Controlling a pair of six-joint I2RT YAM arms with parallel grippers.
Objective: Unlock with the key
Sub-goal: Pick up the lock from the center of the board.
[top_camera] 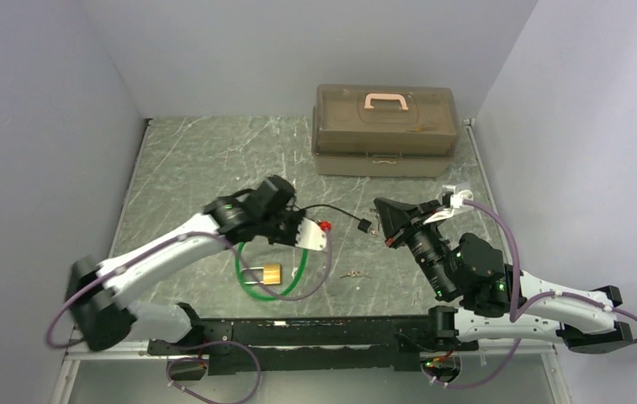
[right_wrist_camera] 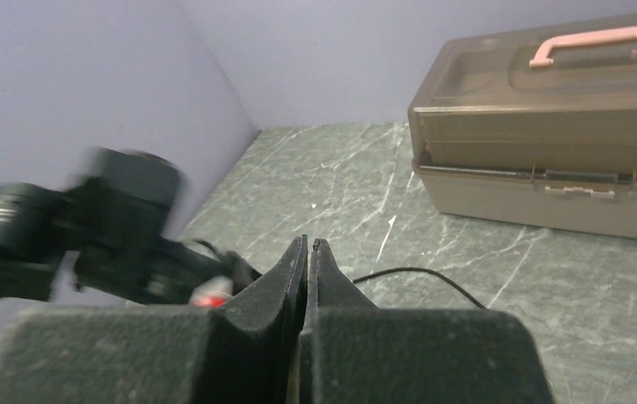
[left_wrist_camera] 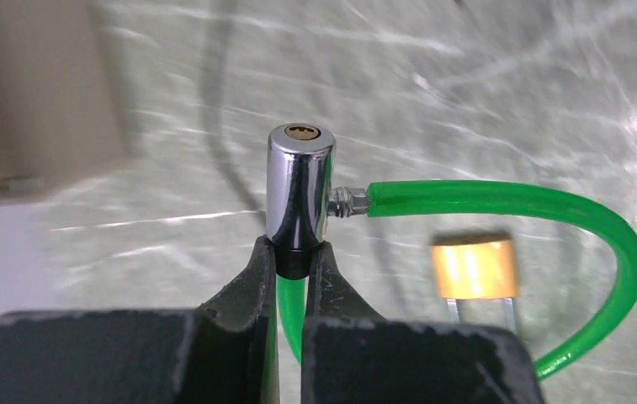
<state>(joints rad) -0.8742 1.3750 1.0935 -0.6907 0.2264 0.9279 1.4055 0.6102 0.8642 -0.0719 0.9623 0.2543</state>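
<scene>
Over marble table (top_camera: 214, 160), left gripper (left_wrist_camera: 295, 252) clamps chrome lock cylinder (left_wrist_camera: 299, 181); right gripper (right_wrist_camera: 308, 248) closed, empty.

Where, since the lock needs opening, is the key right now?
In the top view, the key lies on the table, near its front middle, right of the brass padlock.

A translucent brown plastic tackle box with a pink handle (top_camera: 384, 126) sits shut at the far side of the dark green marbled tabletop (top_camera: 205, 160). Just in front of that box, a thin black wire (right_wrist_camera: 416, 269) snakes across. Further forward and left, a small brass padlock (top_camera: 272, 273) lies flat.
</scene>
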